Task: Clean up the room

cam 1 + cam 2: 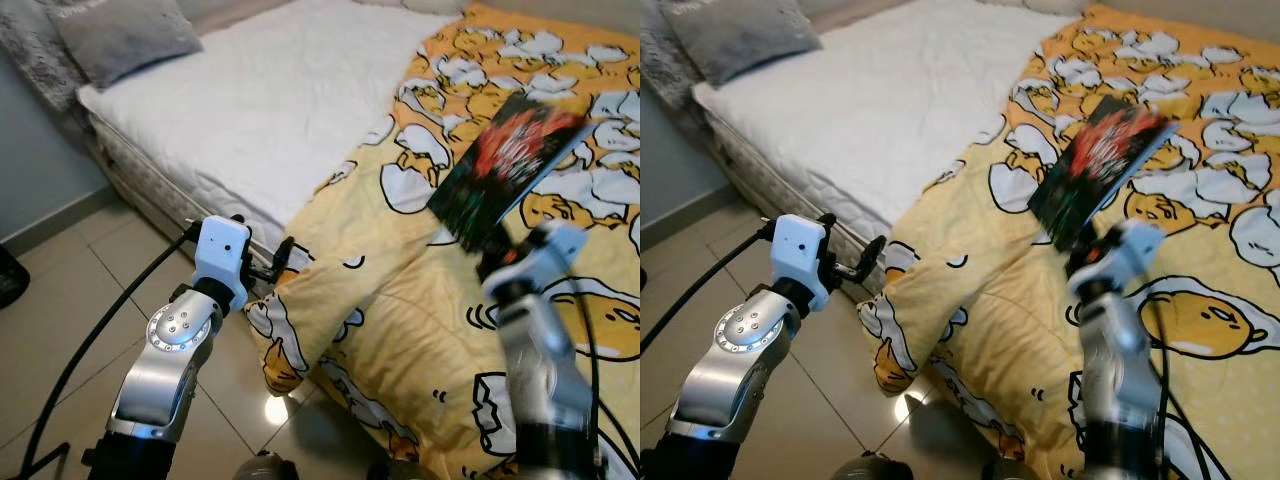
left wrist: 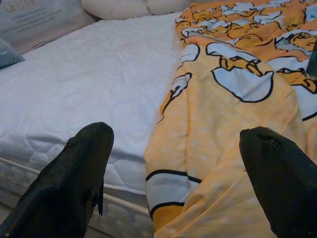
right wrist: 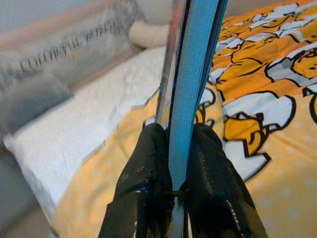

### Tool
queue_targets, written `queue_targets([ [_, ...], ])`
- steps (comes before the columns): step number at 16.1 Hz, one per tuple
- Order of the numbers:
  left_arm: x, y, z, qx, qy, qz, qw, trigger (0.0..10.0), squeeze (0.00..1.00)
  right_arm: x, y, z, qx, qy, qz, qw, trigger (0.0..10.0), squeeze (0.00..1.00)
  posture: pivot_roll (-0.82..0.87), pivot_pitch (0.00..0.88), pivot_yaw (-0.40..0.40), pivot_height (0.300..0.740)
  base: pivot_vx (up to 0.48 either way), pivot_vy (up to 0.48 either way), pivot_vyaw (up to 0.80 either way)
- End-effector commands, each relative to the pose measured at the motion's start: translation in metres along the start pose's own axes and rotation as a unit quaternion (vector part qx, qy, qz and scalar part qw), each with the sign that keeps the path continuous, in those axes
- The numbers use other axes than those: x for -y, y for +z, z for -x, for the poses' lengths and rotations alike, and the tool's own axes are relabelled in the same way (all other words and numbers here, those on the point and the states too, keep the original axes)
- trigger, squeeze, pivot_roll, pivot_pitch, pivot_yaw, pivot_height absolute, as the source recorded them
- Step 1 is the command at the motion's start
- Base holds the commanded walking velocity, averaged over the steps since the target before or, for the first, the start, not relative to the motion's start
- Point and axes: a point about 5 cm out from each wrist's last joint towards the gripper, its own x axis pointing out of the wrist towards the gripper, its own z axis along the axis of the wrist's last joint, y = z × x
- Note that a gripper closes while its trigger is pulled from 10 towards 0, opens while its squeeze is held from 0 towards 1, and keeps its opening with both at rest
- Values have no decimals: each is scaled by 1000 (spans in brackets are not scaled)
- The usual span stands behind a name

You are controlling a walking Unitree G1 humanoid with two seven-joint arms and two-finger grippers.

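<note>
Right wrist view has the right gripper (image 3: pixel 177 171) pinched tight on a thin book (image 3: pixel 190 74), its blue edge standing up between the black fingers. From the head, that book (image 1: pixel 507 165) hangs tilted in the air above the yellow duvet (image 1: pixel 400 330). The left gripper (image 2: pixel 178 168) sits low by the mattress (image 1: pixel 270 110) edge, fingers spread wide, holding nothing. A grey pillow (image 1: pixel 120 35) lies at the far corner.

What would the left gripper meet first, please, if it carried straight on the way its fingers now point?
Most likely the yellow blanket where it hangs over the bed's edge: the open left gripper points at the seam between it and the white mattress. Depth is unclear, so the mattress edge could come first.
</note>
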Motion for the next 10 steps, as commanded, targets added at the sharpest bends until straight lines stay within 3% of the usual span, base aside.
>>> queue_targets([
  [1,-2,-1,0,-1,5,-7,1000,10000,0,-11,8,0,13,4,18,1000,10000,0,-139,0,67,740,0,480,0],
  [5,-3,-11,4,-19,17,-10,1000,10000,0,-22,-12,14,-43,-7,30,999,10000,0,-122,0,49,740,0,480,0],
  [8,-5,-14,7,-23,22,-12,999,10000,0,-25,-16,17,-55,-10,33,998,10000,0,-112,0,44,740,0,480,0],
  [10,-6,-14,9,-24,27,-13,999,10000,0,-24,-20,19,-69,-21,33,997,10000,0,-106,0,39,740,0,480,-400],
])
